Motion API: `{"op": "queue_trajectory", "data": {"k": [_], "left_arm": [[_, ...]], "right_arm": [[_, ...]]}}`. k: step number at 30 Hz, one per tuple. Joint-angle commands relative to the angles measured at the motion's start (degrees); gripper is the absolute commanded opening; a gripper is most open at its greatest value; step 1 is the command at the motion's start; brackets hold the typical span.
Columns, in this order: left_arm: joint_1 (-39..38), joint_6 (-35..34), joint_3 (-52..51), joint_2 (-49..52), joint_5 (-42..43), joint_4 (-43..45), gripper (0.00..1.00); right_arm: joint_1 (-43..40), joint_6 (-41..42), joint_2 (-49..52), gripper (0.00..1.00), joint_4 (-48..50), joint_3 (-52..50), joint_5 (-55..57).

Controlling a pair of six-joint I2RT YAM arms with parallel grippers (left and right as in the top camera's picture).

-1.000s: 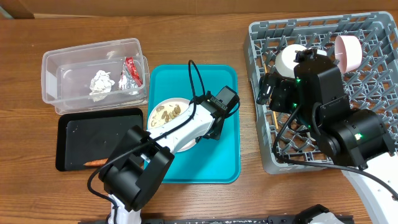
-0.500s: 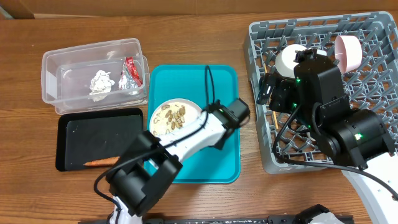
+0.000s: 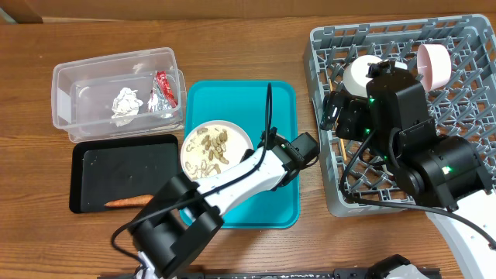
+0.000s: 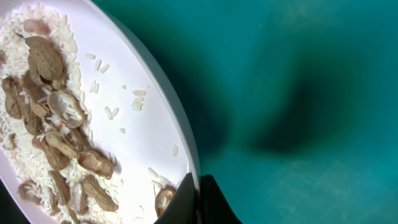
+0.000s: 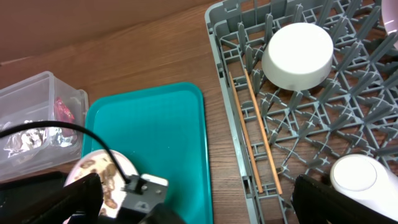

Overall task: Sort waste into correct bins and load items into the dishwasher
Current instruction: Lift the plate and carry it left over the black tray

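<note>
Step in hand, as we judge it: clearing the scraps [image 3: 209, 147] off the plate [image 3: 239, 139]; left gripper [image 4: 198, 198] is pinched on its rim at approx 4 o'clock, the plate at the teal tray's [image 3: 271, 101] 9 o'clock side; next we need a lift & tilt over the black tray [image 3: 101, 167], at 8 o'clock, w/o spilling. Right gripper [image 5: 199, 202] hangs spread wide, empty, over the rack [image 3: 473, 155] at 3 o'clock. Count: 1 plate, 1 white bowl [image 3: 364, 74], 1 pink bowl [image 3: 434, 63], 1 cup [image 5: 354, 177], 2 chopsticks [image 5: 255, 130]; 1 wrapper [image 3: 125, 102] & 1 red packet [image 3: 163, 87] in the clear tub [image 3: 77, 74]; 1 carrot piece [image 3: 128, 201].
</note>
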Motion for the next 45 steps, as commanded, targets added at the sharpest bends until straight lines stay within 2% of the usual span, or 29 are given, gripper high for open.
{"op": "queue_trajectory", "data": {"k": [1, 6, 12, 17, 29, 36, 39, 45], "left_arm": [[0.0, -1.1, -0.1, -4.2, -5.5, -0.8, 0.04], [0.0, -1.2, -0.1, -8.0, -7.4, -2.9, 0.04], [1.1, -5.6, -0.1, -12.3, -8.1, -6.6, 0.04], [3.5, -5.8, -0.1, -13.9, -8.0, -7.9, 0.04], [15.3, -3.0, -0.3, -13.9, -5.0, -7.6, 0.04], [23.3, -2.8, -0.6, -13.9, 1.2, -4.7, 0.04], [25.6, -0.7, -0.7, -13.9, 5.6, -3.1, 0.05], [29.4, -0.6, -0.7, -14.2, 9.5, -1.6, 0.04]], "right_arm": [[-0.1, 0.1, -0.1, 1.0, 0.3, 0.3, 0.5], [-0.1, 0.1, -0.1, 1.0, 0.3, 0.3, 0.5], [-0.1, 0.1, -0.1, 1.0, 0.3, 0.3, 0.5], [-0.1, 0.1, -0.1, 1.0, 0.3, 0.3, 0.5], [-0.1, 0.1, -0.1, 1.0, 0.3, 0.3, 0.5], [-0.1, 0.1, -0.1, 1.0, 0.3, 0.3, 0.5], [-0.1, 0.1, -0.1, 1.0, 0.3, 0.3, 0.5], [-0.1, 0.1, -0.1, 1.0, 0.3, 0.3, 0.5]]}}
